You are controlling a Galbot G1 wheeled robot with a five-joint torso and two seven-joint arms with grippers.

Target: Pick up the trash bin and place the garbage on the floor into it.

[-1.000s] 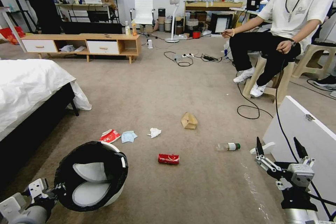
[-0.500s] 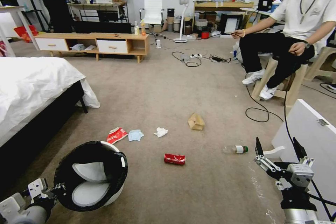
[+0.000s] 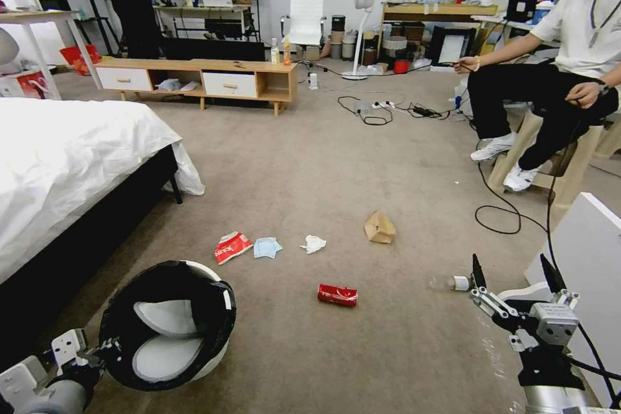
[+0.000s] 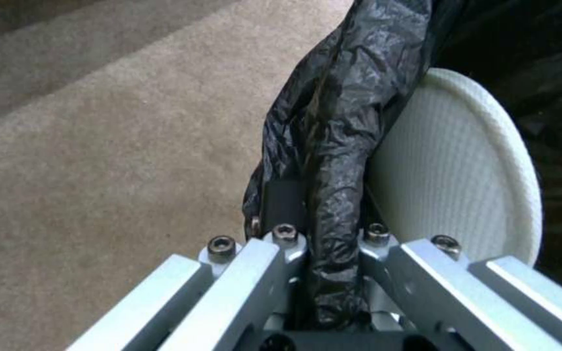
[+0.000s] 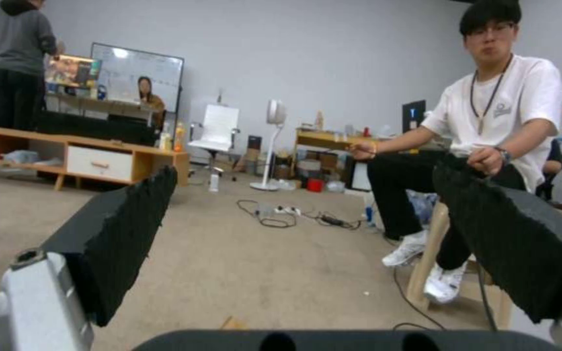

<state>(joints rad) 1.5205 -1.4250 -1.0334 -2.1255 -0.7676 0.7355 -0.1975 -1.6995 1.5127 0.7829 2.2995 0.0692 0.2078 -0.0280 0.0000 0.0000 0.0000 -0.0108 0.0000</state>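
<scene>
The trash bin (image 3: pixel 165 326), white with a black bag liner and white inner flaps, hangs tilted at the lower left. My left gripper (image 3: pixel 107 346) is shut on its rim, and the left wrist view shows my left gripper (image 4: pixel 320 214) clamped over the black liner beside a white flap (image 4: pixel 450 175). On the floor (image 3: pixel 336 162) lie a snack wrapper (image 3: pixel 231 247), face mask (image 3: pixel 266 247), tissue wad (image 3: pixel 314 244), paper bag (image 3: pixel 380 228) and red can (image 3: pixel 337 295). The bottle (image 3: pixel 451 283) is partly behind my open, empty right gripper (image 3: pixel 511 265) (image 5: pixel 307 175).
A bed (image 3: pixel 65 162) with a white cover fills the left side. A white board (image 3: pixel 582 252) stands at the right, just past my right arm. A person sits on a stool (image 3: pixel 556 168) at the far right, with cables (image 3: pixel 498 213) on the carpet. A low wooden cabinet (image 3: pixel 200 81) stands at the back.
The whole head picture has shifted rightward, so the camera has turned left. Both grippers hold the same pose, and the bin stays in the left one.
</scene>
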